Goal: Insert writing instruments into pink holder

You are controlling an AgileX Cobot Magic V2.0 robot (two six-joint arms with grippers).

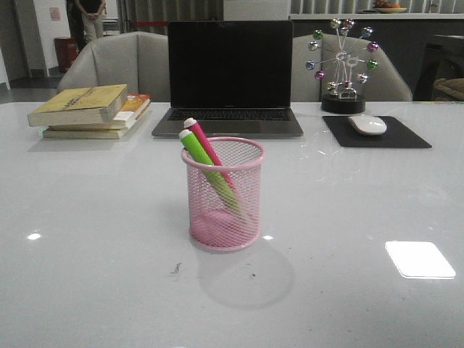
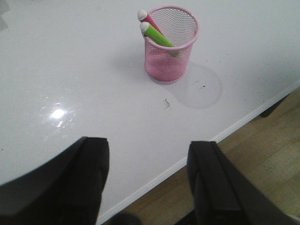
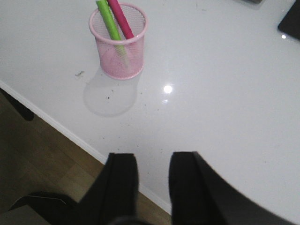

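The pink wire-mesh holder (image 1: pixel 222 194) stands upright on the white table, in front of the laptop. Inside it lean the lime green marker (image 1: pixel 206 167) and the magenta marker (image 1: pixel 208 145), their white ends sticking out over the rim toward the left. Both wrist views show the holder (image 2: pixel 171 47) (image 3: pixel 118 42) with the two markers in it, well away from the fingers. My left gripper (image 2: pixel 147 150) hangs open over the table's near edge, empty. My right gripper (image 3: pixel 153 161) is open with a narrower gap, empty too. Neither gripper appears in the front view.
An open black laptop (image 1: pixel 229 80) sits behind the holder. A stack of books (image 1: pixel 90 110) lies at the back left. A mouse (image 1: pixel 367 124) on a black pad (image 1: pixel 377 133) and a ferris-wheel ornament (image 1: pixel 342 69) stand at the back right. Wooden floor (image 2: pixel 243 154) lies beyond the table edge.
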